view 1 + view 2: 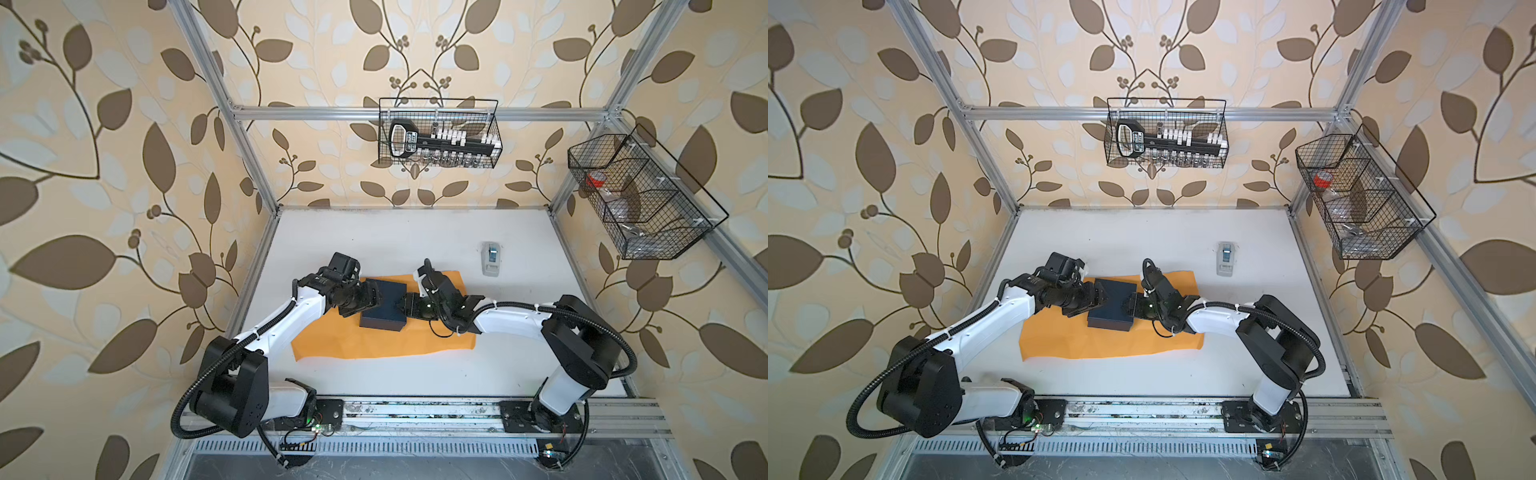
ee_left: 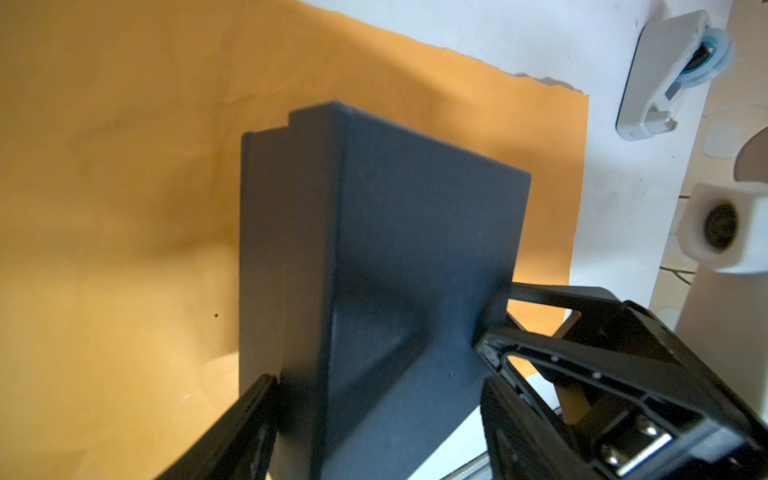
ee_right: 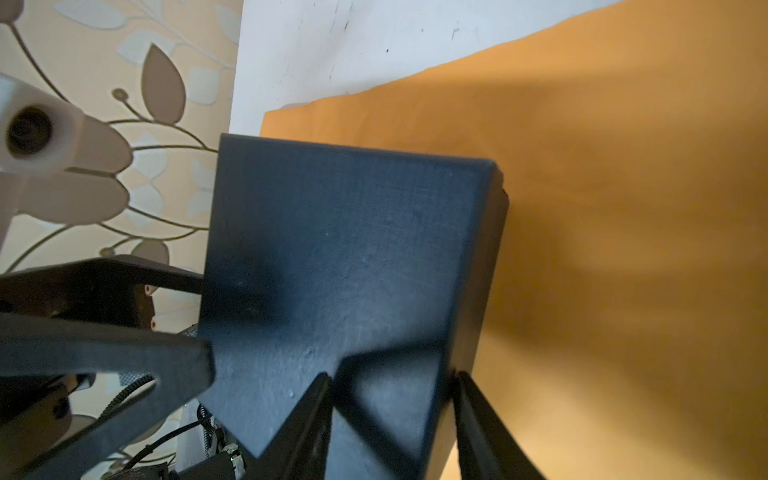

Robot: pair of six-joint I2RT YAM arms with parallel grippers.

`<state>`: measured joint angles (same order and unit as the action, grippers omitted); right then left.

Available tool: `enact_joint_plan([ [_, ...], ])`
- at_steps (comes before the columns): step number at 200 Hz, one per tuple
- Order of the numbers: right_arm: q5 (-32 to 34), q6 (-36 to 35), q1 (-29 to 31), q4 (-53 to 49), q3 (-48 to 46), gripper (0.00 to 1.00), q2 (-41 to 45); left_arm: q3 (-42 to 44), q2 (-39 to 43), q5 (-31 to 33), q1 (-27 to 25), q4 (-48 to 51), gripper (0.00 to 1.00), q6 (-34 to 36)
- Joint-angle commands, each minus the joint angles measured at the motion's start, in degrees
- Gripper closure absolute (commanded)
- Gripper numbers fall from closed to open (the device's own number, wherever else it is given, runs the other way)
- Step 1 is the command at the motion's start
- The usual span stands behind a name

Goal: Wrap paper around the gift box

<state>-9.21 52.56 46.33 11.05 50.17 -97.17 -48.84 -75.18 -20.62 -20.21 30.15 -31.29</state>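
There is one gift box [image 1: 384, 296], one sheet of paper [image 1: 374, 345], one grey tape dispenser [image 1: 492, 258], two wire baskets and two arms. The orange paper lies flat around the middle of the table [image 1: 374, 232], and the black box sits over the sheet's rear half; I cannot tell whether it is resting or lifted. The right gripper [image 1: 400, 306] is at the box's right end, with one finger over the top face and the other by the adjoining side wall. The left gripper [image 1: 373, 300] straddles the left end, spread wide. One of its fingers [image 2: 245, 428] lies against a side wall, but I cannot tell whether it clamps. The dispenser stands toward the back right corner, apart from the paper. The basket on the back rail [image 1: 494, 124] holds one long black tool [image 1: 405, 139] fitted with white pieces. The basket on the right [image 1: 579, 164] has three compartments. The rearmost holds a red-topped item [image 1: 596, 179], and the contents of the others are unclear.
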Motion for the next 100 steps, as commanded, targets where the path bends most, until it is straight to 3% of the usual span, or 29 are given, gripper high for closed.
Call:
enact_joint_plan([
  [1, -2.04, 0.98, 1.53, 2.00, 2.47, 0.53, -0.73, 1.71, 2.18, -3.26, -0.80, -1.92, 0.23, 0.43],
  [100, -1.18, 1.43, 2.83, 2.49, 2.12, 0.53, -1.68, 2.48, 0.16, 1.96, -0.71, -2.10, 0.16, 1.06],
])
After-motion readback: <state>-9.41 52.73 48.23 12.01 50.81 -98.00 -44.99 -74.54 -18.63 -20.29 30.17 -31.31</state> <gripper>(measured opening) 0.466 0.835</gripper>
